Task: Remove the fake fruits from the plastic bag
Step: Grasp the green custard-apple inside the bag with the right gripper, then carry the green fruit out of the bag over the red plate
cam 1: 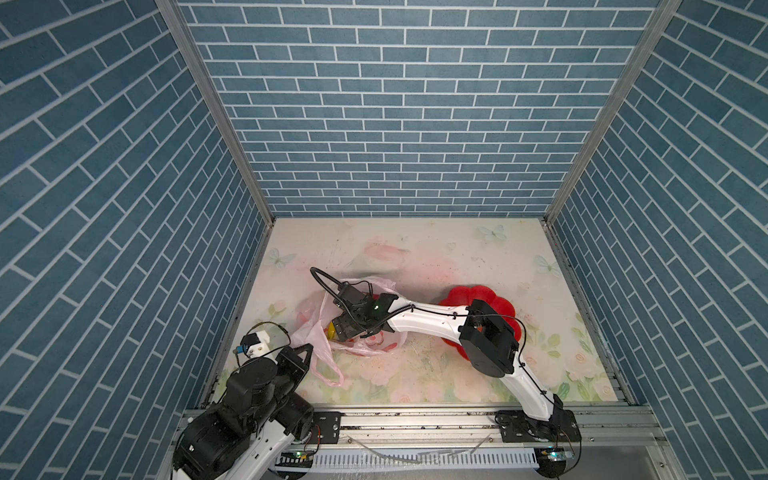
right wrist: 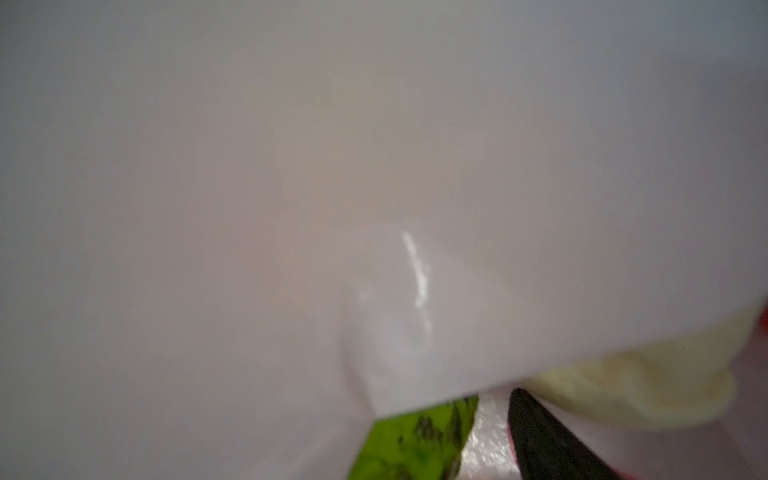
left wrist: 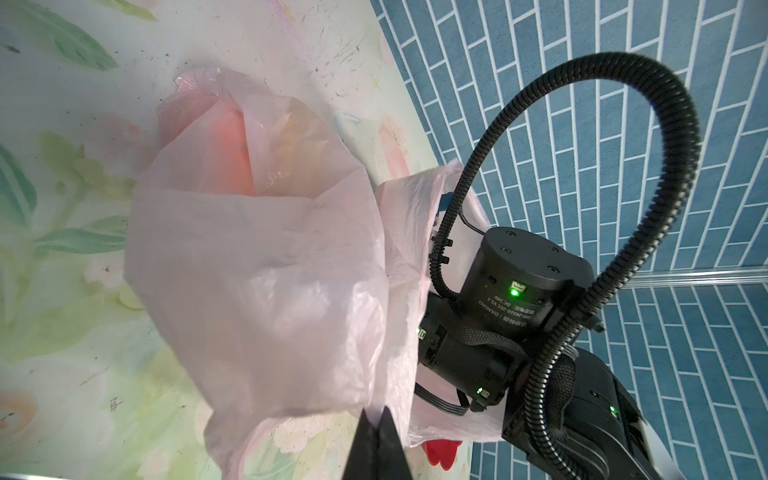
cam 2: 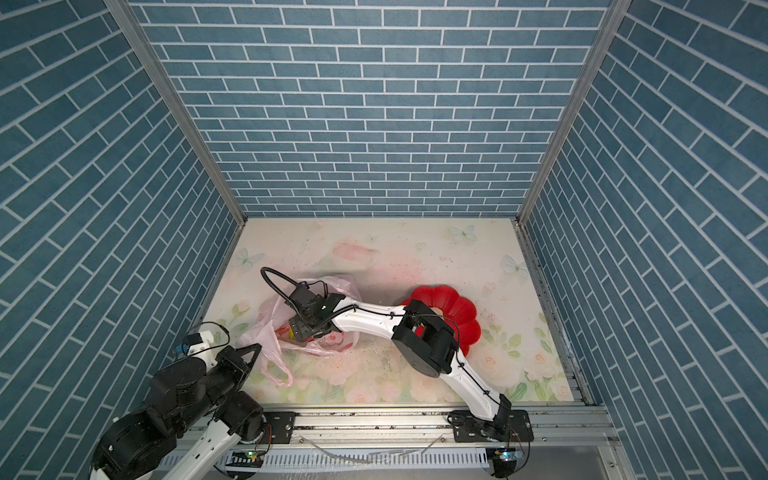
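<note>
1. Here we see the plastic bag (cam 1: 353,291), thin translucent pink film, lying crumpled on the left half of the table (cam 1: 436,249). One handle loop trails toward the front edge.
2. Of the fake fruits (cam 2: 293,331), we can make out three, all inside the bag. A yellow fruit (cam 1: 331,331) shows in both top views, just beside the right gripper (cam 1: 338,330).
3. The right wrist view is almost wholly veiled by film pressed close to the lens. At one edge a green bumpy fruit (right wrist: 415,440) and a cream fruit (right wrist: 644,386) peek out on either side of a single black finger (right wrist: 548,440).
4. The right gripper reaches across the middle and is buried in the bag. Only that one finger shows, but its fingers are spread wide; we cannot tell whether they hold anything.
5. The left gripper (left wrist: 376,428) sits at the bag's near left corner. Its two fingertips are pinched tight together with a fold of the pink film caught between them.
6. A red plate (cam 1: 494,301), flower-shaped, rests on the table to the right of the bag and well apart from it. The right arm's elbow hides part of it.
7. The tabletop is pale, printed with soft pink flowers, green leaves and butterflies, and flecked with dark specks.
8. Three walls (cam 1: 415,104) patterned with blue bricks enclose the table, joined by metal corner posts. A metal rail (cam 1: 415,419) along the front carries both arm bases.
</note>
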Controlling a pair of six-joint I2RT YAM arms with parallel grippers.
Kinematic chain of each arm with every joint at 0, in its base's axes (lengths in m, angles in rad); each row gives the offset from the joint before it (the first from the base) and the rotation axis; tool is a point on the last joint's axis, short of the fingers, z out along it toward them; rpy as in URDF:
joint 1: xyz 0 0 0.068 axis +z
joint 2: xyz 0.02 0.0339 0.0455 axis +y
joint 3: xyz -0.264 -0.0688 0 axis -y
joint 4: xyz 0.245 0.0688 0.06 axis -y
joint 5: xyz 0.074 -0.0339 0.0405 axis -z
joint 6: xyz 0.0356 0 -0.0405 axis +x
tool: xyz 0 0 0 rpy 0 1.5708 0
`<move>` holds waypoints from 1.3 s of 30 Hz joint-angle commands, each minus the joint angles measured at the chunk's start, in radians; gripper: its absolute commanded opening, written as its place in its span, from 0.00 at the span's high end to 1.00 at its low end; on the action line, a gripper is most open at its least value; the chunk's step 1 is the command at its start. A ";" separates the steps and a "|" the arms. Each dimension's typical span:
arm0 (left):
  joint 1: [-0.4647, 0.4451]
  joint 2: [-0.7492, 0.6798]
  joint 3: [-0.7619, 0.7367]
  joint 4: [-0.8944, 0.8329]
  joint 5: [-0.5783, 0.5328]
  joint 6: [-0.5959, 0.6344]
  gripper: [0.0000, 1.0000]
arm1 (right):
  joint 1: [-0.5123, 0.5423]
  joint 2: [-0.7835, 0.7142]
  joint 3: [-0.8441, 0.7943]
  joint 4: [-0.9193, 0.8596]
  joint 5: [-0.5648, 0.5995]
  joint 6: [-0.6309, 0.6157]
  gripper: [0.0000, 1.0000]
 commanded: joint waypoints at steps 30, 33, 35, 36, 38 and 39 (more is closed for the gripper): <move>0.007 0.087 -0.050 0.212 -0.139 0.061 1.00 | -0.020 -0.448 -0.240 -0.054 -0.067 -0.133 0.66; 0.007 0.103 -0.054 0.240 -0.130 0.065 1.00 | -0.020 -0.496 -0.229 -0.078 -0.051 -0.150 0.67; 0.007 0.107 -0.057 0.250 -0.126 0.065 1.00 | -0.021 -0.526 -0.210 -0.094 -0.026 -0.167 0.68; 0.006 0.107 -0.060 0.253 -0.125 0.065 1.00 | -0.021 -0.542 -0.196 -0.096 -0.017 -0.179 0.68; 0.007 0.110 -0.063 0.256 -0.122 0.063 1.00 | -0.025 -0.569 -0.166 -0.101 0.000 -0.203 0.68; 0.007 0.110 -0.068 0.259 -0.120 0.063 1.00 | -0.030 -0.579 -0.147 -0.103 0.006 -0.212 0.68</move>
